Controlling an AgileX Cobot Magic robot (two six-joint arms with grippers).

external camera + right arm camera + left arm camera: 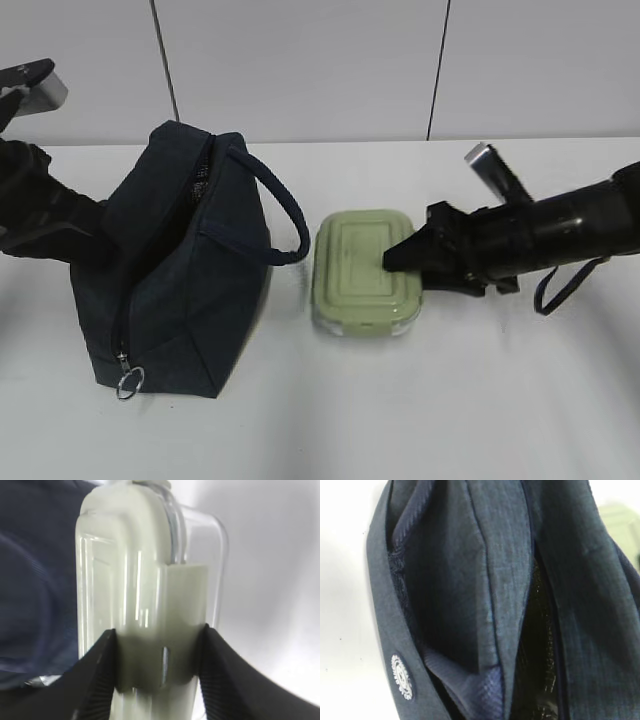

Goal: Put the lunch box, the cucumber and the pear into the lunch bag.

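**Right claw clamps the lunch box beside the open bag**

At the far left of the exterior view the left arm presses in against the back of the lunch bag, and its claw is hidden behind the fabric, so I cannot tell whether it is spread or pressed together. The left wrist view shows only navy cloth up close: folds of the bag wall, a dark gap with a glossy lining and a small round white emblem on the outer side.

The bag stands upright on the white counter, its top gaping, with the strap handle looping out to the right and the metal ring pull hanging low at the front corner.

Just to the right of the bag, with a narrow strip of counter between them, the lunch box is held up off the counter, sage-green lid tilted toward the camera.

The right claw reaches in from the right and sits at the box's right-hand edge. In the right wrist view its two black fingers pinch the lunch box from either side, one on the lid face, the other on the clear body, with the navy bag blurred beyond.
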